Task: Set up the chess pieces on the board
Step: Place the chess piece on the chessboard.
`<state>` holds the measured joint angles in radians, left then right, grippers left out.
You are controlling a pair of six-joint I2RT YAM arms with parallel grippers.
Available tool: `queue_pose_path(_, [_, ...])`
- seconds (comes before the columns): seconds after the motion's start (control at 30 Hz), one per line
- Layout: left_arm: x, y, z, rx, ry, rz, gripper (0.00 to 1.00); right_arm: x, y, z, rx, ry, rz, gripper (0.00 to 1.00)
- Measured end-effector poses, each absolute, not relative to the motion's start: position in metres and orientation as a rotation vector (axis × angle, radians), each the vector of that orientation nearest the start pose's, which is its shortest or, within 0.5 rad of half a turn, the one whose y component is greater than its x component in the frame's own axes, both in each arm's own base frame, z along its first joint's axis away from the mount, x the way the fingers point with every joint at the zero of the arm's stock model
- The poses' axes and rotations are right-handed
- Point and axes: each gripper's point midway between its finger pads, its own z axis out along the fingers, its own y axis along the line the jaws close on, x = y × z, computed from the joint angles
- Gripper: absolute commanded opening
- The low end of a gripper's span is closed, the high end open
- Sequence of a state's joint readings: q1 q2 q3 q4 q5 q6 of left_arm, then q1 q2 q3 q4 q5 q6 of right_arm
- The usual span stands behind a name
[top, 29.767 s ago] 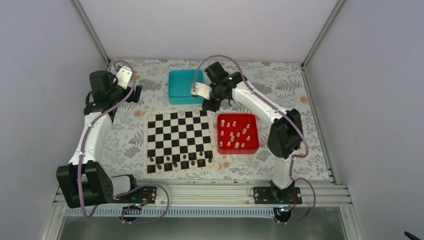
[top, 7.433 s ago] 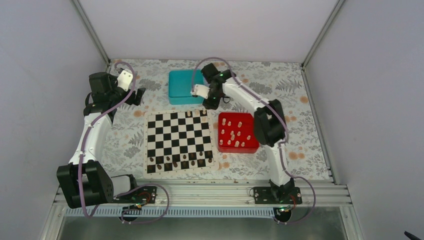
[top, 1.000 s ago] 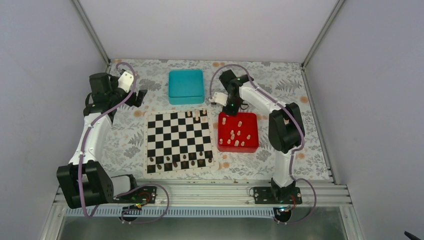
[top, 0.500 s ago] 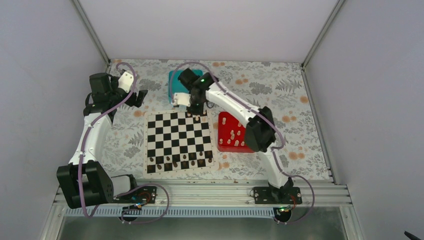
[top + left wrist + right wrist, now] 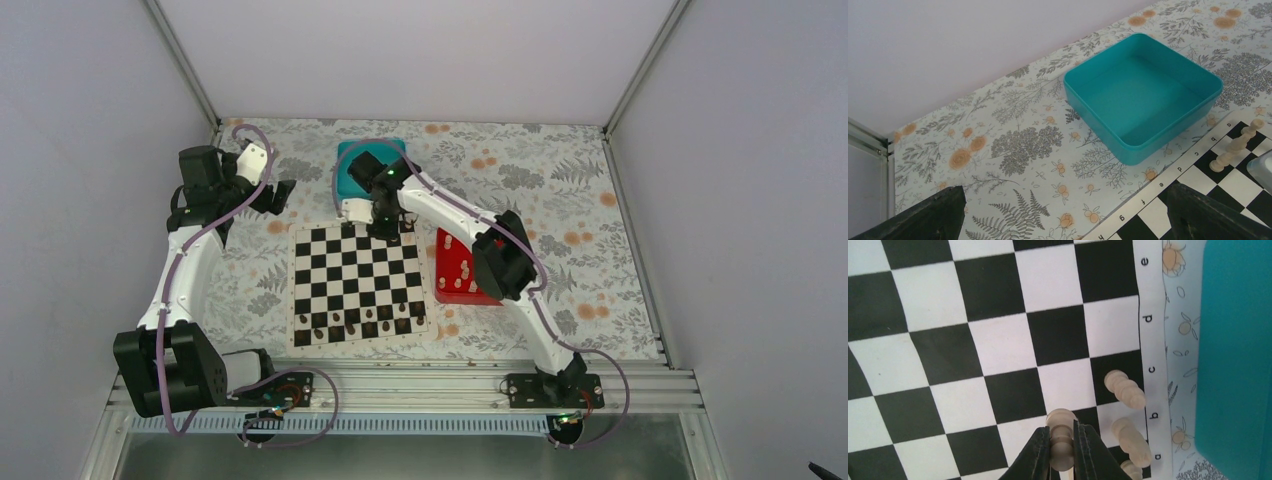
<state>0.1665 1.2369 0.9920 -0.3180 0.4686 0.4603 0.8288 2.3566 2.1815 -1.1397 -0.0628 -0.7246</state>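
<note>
The black-and-white board point(image 5: 340, 280) lies mid-table. My right gripper point(image 5: 1063, 446) is shut on a cream pawn point(image 5: 1061, 426) and holds it above the board point(image 5: 998, 340) near its a–b edge; in the top view the gripper point(image 5: 383, 226) is over the far right part of the board. Three cream pieces point(image 5: 1125, 389) stand on the edge squares beside it, by the teal box. More cream pieces lie in the red tray point(image 5: 458, 272), partly hidden by the arm. My left gripper point(image 5: 268, 192) is open and empty, off the board's far left; its fingers point(image 5: 923, 215) hover over the cloth.
The teal box point(image 5: 1143, 95) is empty and stands just beyond the board's far edge point(image 5: 352, 160). A row of dark brown pieces point(image 5: 360, 322) fills the board's near side. The table is covered with floral cloth point(image 5: 560, 170) and has walls at the left, back and right.
My right arm has swung left from the red tray to the board's far right corner, carrying a cream pawn. The left arm has moved only slightly.
</note>
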Motion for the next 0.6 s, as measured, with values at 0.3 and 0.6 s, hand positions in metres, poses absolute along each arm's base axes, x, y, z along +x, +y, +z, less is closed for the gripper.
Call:
queue_pose_path(0.3, [0.385, -0.015, 0.239, 0.569, 1.994, -0.124, 1.00, 0.344, 0.404, 0.065, -2.037, 2.026, 0.122, 0.09])
queue_pose_path(0.6, [0.384, -0.016, 0.240, 0.573, 1.991, -0.132, 1.00, 0.347, 0.403, 0.048, -2.033, 2.032, 0.103, 0.10])
